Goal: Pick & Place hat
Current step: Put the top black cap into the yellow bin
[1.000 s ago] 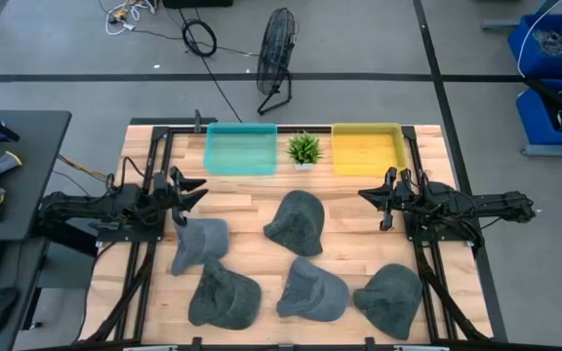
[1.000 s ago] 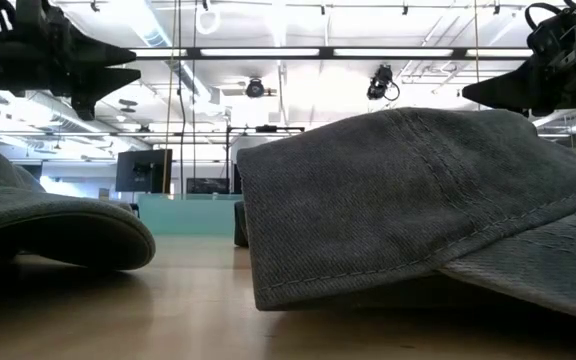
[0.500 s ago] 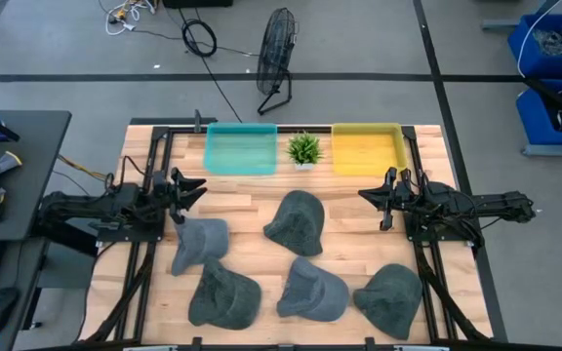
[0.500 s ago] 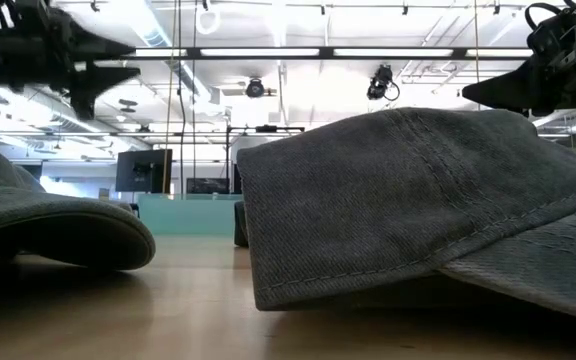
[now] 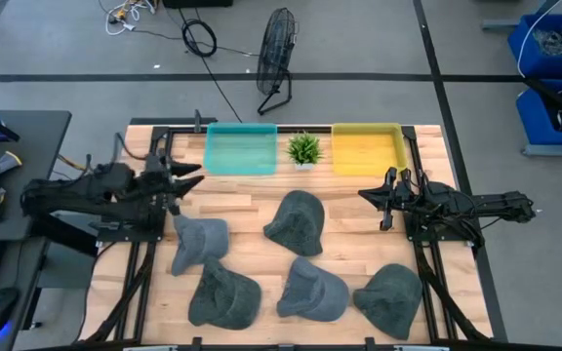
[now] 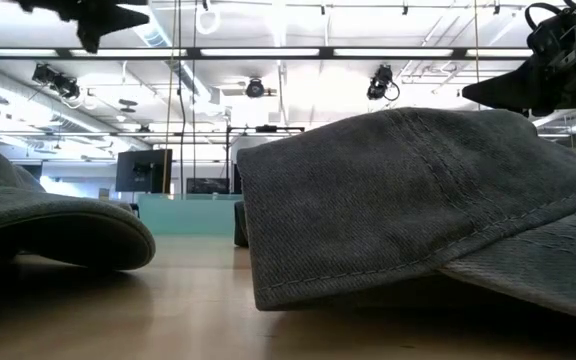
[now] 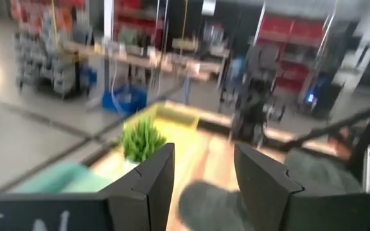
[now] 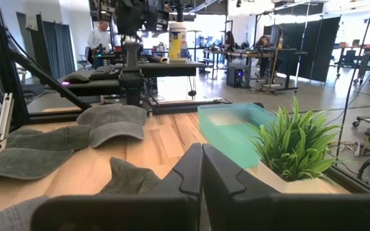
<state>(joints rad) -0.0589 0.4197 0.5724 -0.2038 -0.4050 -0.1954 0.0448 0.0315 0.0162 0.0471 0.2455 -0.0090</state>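
Note:
Several grey hats lie brim-down on the wooden table: one [image 5: 201, 244] near the left arm, one [image 5: 296, 222] in the middle, and three along the near edge [image 5: 224, 295], [image 5: 312, 291], [image 5: 390, 300]. My left gripper [image 5: 188, 179] hangs open in the air on the far-left side of the nearest hat; it shows at the low view's top [image 6: 98, 12], and its fingers frame the left wrist view [image 7: 204, 186]. My right gripper [image 5: 367, 197] is shut and waits right of the middle hat [image 8: 201, 173], holding nothing.
A teal bin [image 5: 241, 148], a small green plant [image 5: 304, 148] and a yellow bin [image 5: 367, 148] stand in a row at the table's far edge. Bare wood lies between the bins and the hats. A fan [image 5: 276, 58] stands on the floor beyond the table.
My left gripper has risen well above the table and drawn back a little toward the far-left corner, staying open. The hats and my right arm have kept still.

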